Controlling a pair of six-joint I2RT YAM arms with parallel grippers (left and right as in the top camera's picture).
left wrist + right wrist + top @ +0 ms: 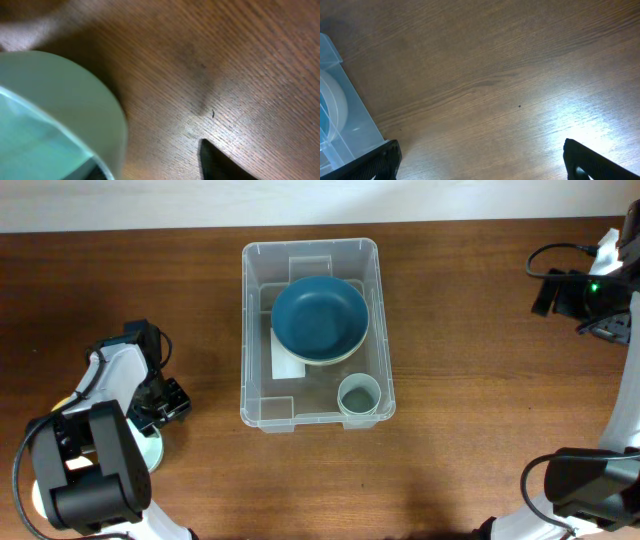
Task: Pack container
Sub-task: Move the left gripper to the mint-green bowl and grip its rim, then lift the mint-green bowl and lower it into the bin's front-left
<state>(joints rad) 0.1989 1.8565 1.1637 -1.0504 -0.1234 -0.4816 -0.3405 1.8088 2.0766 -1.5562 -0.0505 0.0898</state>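
Note:
The clear plastic container (310,335) stands mid-table. It holds a dark blue bowl (320,318), a pale green cup (358,396) at its near right corner and a white label (285,365). My left gripper (168,402) is low over the table at the left, next to another pale green cup (150,448). In the left wrist view that cup (60,105) fills the left side, and the gripper (155,167) is open, with its right finger well clear of the cup wall. My right gripper (485,160) is open and empty over bare wood, with the container's corner (350,120) at its left.
The left arm's body (90,470) covers the near left of the table, with bits of yellow (62,402) and white (40,495) objects showing under it. The right arm and its cables (585,290) are at the far right edge.

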